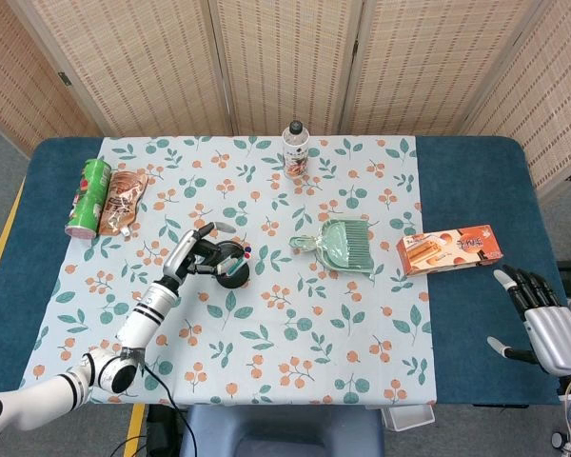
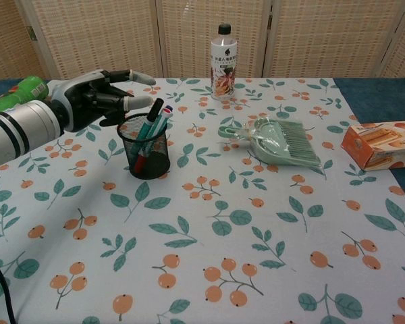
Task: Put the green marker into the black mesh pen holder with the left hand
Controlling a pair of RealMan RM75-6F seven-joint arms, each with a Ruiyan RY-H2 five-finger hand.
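Bottle (image 1: 296,148), green dustpan (image 1: 343,244), orange box (image 1: 449,248), green can (image 1: 88,196), snack pouch (image 1: 123,200).

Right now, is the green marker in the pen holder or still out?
In. The green marker stands tilted inside the black mesh pen holder, only its capped top above the rim. The left hand hovers beside it, fingers spread, holding nothing.

Black mesh pen holder (image 2: 144,154): open wire mesh, matt. Tablecloth (image 2: 256,256): printed cloth, matt. Dustpan (image 2: 283,143): pale green plastic, smooth. Bottle (image 2: 223,62): clear glossy plastic. Screen (image 2: 310,34): woven reed panels.

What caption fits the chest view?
Left robot hand open beside the black mesh pen holder, green marker resting inside.
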